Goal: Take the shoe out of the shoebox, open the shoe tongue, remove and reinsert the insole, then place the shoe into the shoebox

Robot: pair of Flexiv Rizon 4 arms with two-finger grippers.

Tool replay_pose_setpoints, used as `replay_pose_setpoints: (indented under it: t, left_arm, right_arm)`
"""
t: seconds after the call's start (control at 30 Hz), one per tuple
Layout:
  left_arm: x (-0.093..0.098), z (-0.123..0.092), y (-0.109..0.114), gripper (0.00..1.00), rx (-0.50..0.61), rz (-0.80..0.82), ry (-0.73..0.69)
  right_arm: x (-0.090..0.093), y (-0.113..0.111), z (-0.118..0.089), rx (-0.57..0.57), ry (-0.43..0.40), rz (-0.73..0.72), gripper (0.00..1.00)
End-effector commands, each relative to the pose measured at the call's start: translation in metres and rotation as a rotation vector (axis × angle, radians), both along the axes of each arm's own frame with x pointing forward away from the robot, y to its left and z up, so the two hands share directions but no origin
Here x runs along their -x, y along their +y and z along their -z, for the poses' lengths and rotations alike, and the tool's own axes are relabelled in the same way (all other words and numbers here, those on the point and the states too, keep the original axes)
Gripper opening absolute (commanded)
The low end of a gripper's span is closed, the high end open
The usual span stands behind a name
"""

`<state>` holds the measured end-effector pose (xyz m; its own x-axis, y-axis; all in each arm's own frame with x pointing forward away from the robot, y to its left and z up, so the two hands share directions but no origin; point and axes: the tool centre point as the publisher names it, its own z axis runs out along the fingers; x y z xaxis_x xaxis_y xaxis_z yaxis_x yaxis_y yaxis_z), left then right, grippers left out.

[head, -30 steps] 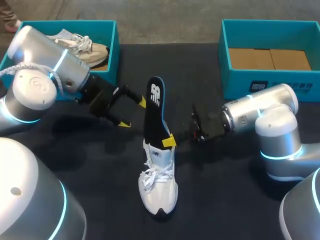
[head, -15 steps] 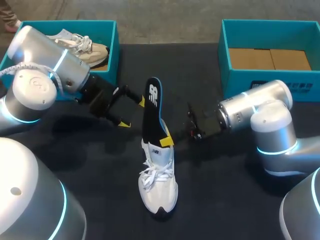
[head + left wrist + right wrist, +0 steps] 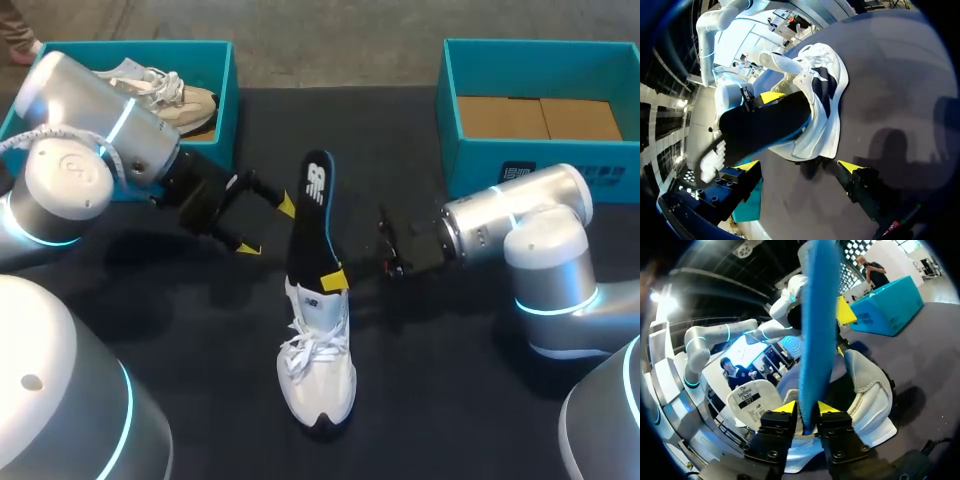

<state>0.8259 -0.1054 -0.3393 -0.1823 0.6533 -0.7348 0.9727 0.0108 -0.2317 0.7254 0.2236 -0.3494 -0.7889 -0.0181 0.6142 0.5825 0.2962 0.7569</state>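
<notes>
A white shoe (image 3: 318, 365) stands on the black table at the middle, toe toward me. Its black insole (image 3: 311, 225) with a blue underside rises from the shoe's opening, leaning away from me. My right gripper (image 3: 334, 280) sits at the insole's lower end. In the right wrist view the blue insole (image 3: 816, 325) stands between its yellow fingertips (image 3: 785, 407), with a thin gap on each side of the right gripper (image 3: 806, 409). My left gripper (image 3: 267, 227) hangs open just left of the insole. The left wrist view has the shoe (image 3: 827, 95) and insole (image 3: 760, 127) ahead of the left gripper (image 3: 799, 167).
A teal box (image 3: 226, 110) at the back left holds a beige shoe (image 3: 175, 95). The teal shoebox (image 3: 520, 165) at the back right has brown cardboard (image 3: 540, 118) inside. My right arm's elbow (image 3: 545, 250) stands in front of that box.
The right gripper's fingers have parted slightly around the insole. The insole's top has tipped a little to the right. The left arm has stayed put.
</notes>
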Motion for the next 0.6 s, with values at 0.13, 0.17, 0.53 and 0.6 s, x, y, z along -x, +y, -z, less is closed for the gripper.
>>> replay_pose_setpoints:
  t: [0.13,0.17,0.53,0.6]
  left_arm:
    - [0.0,0.0,-0.001,1.0,-0.004,-0.001,-0.002]
    - [0.0,0.0,-0.001,1.0,-0.004,-0.001,-0.002]
    - [0.0,0.0,-0.001,1.0,-0.004,-0.001,-0.002]
    - [0.0,0.0,-0.001,1.0,-0.004,-0.001,-0.002]
  right_arm:
    - [-0.004,0.001,-0.005,0.006,-0.019,0.018,0.33]
    - [-0.004,0.001,-0.005,0.006,-0.019,0.018,0.33]
    - [-0.017,0.002,-0.014,0.0,-0.045,0.045,0.29]
    - [-0.019,0.001,-0.015,-0.001,-0.048,0.05,0.29]
